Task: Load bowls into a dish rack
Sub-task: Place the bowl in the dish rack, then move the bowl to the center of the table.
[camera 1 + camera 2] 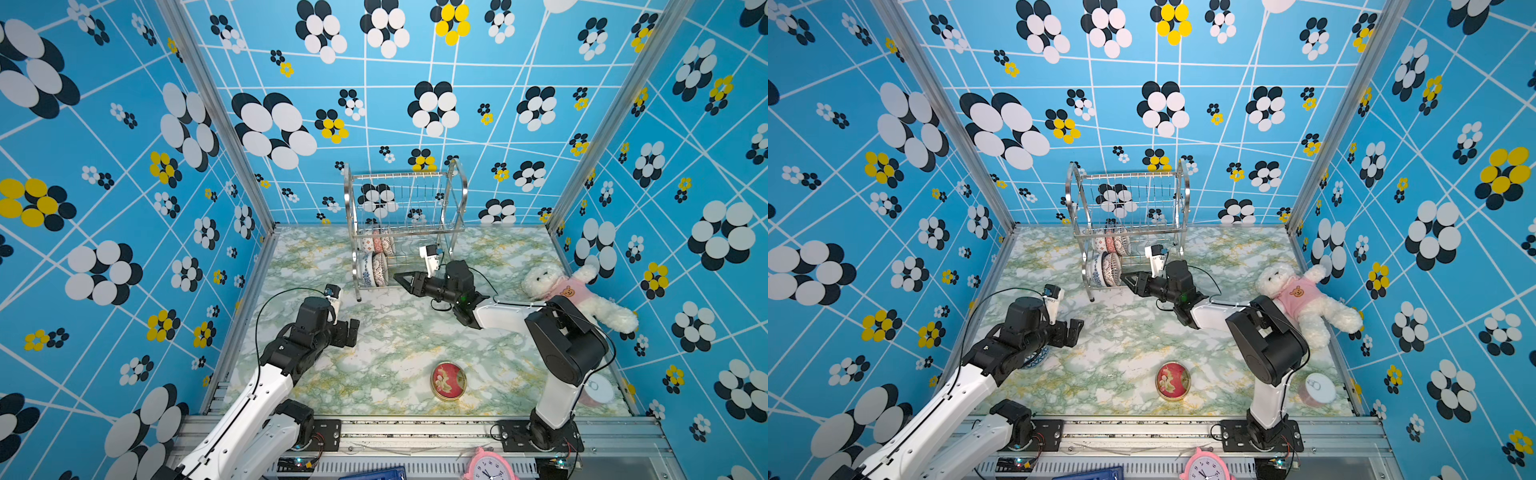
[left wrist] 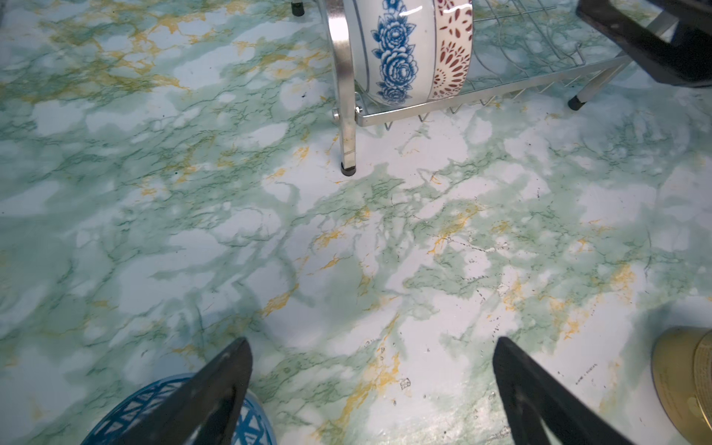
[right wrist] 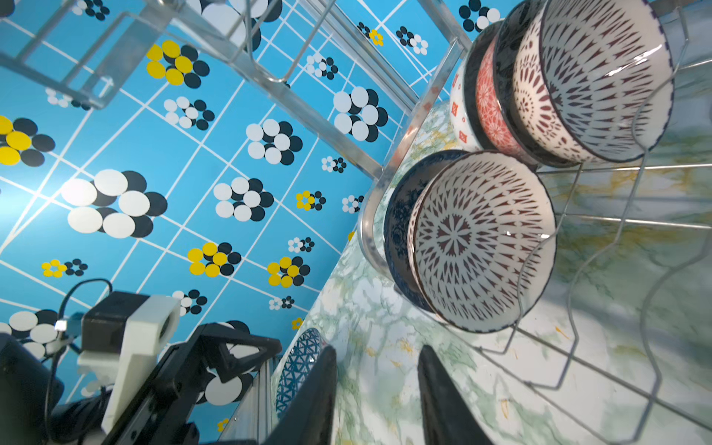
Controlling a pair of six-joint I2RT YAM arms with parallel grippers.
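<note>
Beside rack (image 1: 349,199), R arm (image 1: 498,313) outstretched low

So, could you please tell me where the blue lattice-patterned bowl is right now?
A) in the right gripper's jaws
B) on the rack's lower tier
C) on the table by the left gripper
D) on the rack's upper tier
C: the blue lattice bowl sits on the table right by the open left gripper, outside the dish rack.

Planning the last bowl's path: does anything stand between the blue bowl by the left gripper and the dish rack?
Nothing lies on the tabletop between the blue bowl and the dish rack. Only the right gripper, jaws parted and empty, hangs in front of the lower tier's free slots.
</note>
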